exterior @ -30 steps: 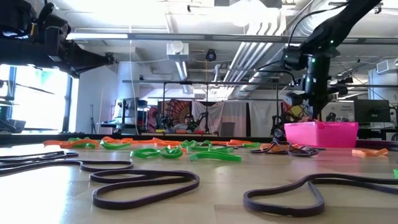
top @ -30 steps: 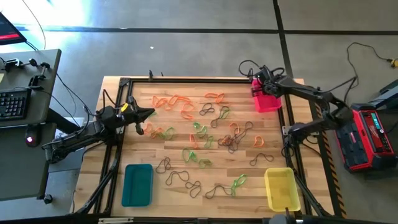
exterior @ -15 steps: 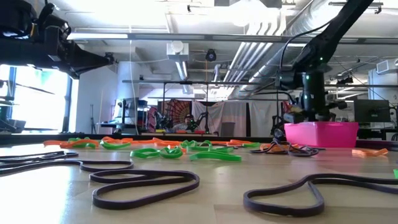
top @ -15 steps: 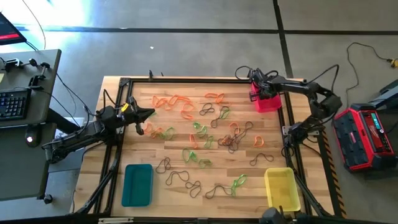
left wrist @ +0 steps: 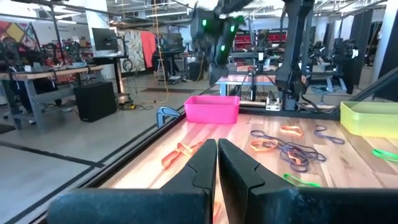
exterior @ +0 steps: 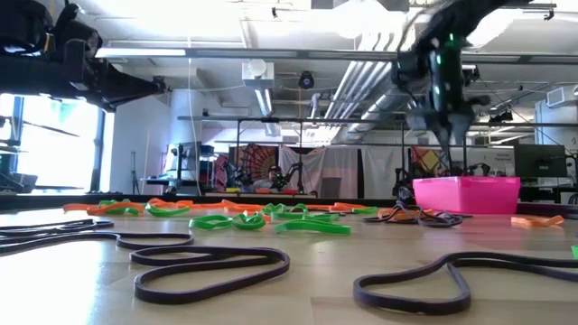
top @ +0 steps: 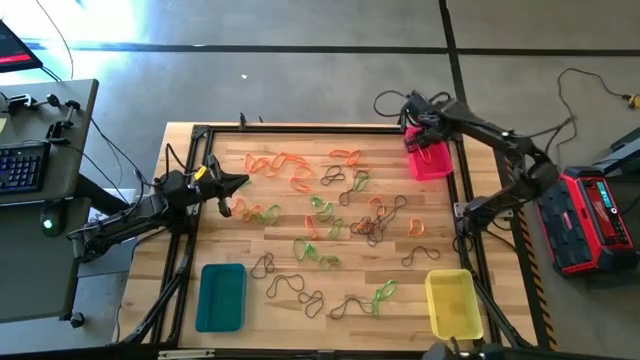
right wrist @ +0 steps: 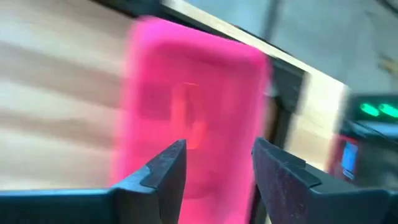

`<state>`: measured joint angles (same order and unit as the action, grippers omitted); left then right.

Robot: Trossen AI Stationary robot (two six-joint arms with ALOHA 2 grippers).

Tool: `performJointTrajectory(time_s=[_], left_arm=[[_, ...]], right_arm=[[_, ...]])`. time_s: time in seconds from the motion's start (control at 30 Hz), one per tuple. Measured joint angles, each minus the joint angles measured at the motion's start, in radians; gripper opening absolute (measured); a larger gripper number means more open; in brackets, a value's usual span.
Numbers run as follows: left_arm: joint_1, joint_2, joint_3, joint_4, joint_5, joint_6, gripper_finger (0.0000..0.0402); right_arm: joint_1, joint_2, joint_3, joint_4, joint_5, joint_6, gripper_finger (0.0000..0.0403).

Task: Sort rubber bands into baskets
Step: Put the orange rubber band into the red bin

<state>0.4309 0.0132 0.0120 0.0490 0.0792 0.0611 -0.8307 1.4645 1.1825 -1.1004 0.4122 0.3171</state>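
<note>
Bands [top: 330, 215] strewn loose over the middle of the table [top: 200, 240]: orange mostly toward 11 and 12 o'clock, green near the centre and at 5, dark ones toward 6 and 7. Baskets at the edges: pink basket [top: 432, 165] at 2 o'clock, teal basket [top: 221, 297] at 7, yellow basket [top: 452, 303] at 5.

Right fingers [right wrist: 165, 168] part open above the pink basket, nothing between them; blurred orange shape [right wrist: 186, 115] lying inside, likely a band. Left fingers [left wrist: 199, 168] pressed together, empty, parked well above the table at the 9 o'clock edge, pointing toward the centre.

Handling, as a judgement:
- Featherlight and fully limp; no weight worth minding, no risk of breakage
- Grippy rubber, so little chance of slipping once pinched, but likely to cling to a finger on letting go
- Lying flat on the wood, so hard to get under; best to come straight down and pinch across a single strand, preferably where a loop bulges or stands slightly proud
- Better to pick loners at the fringe of the scatter; tangled clusters near the centre likely to drag neighbours of another colour along
- Expect dangling and swinging in transit; release low over the basket
</note>
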Motion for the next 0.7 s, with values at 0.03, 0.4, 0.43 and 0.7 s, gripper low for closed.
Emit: performJointTrajectory(time_s=[0.03, 0.4, 0.43, 0.7], left_arm=[[0.0, 0.0, 0.0, 0.0, 0.0, 0.004, 0.001], [0.0, 0.0, 0.0, 0.0, -0.027, 0.014, 0.001], [0.0, 0.0, 0.0, 0.0, -0.03, 0.014, 0.001], [0.0, 0.0, 0.0, -0.002, -0.031, -0.004, 0.001]], right_arm=[[0.015, -0.008, 0.023, 0.0, -0.049, -0.028, 0.0172], [0.267, -0.029, -0.012, 0.221, -0.438, -0.247, 0.0172], [0.292, -0.023, -0.029, 0.257, -0.443, -0.247, 0.0172], [0.394, 0.092, -0.134, 0.611, -0.446, -0.195, 0.0172]])
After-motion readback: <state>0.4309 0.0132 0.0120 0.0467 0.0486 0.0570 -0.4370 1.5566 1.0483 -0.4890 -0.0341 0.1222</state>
